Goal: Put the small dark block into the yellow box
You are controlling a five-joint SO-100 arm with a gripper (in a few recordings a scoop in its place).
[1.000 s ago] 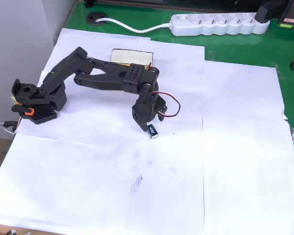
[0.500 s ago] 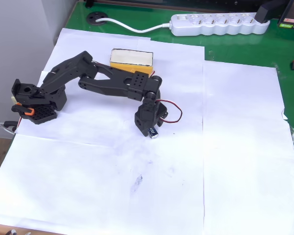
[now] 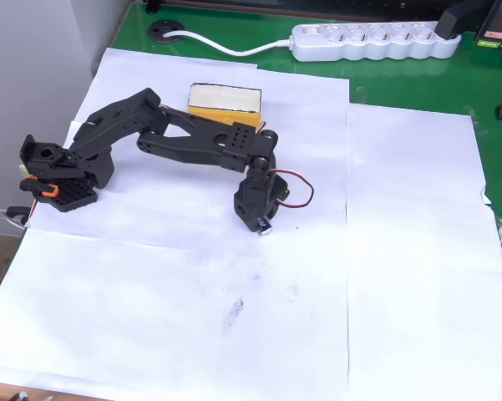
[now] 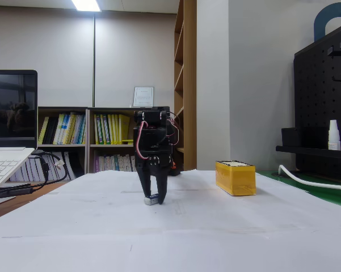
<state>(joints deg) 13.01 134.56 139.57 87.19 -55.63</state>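
The black gripper (image 4: 152, 198) points straight down at the white paper (image 3: 401, 276) that covers the tabletop. Its two fingers (image 4: 160, 190) are close together, with only a narrow gap between them. The small dark block (image 4: 152, 199) sits between the fingertips, and its pale end shows at the bottom. In the fixed view the block looks like it is touching the paper or just above it; I cannot tell which. In the overhead view the gripper (image 3: 263, 224) is near the middle of the paper, and only a little bit of the block (image 3: 265, 228) peeks out under it. The yellow box (image 3: 224, 104) stands near the far edge of the paper, well apart from the gripper. In the fixed view the box (image 4: 235, 178) stands to the right of the gripper.
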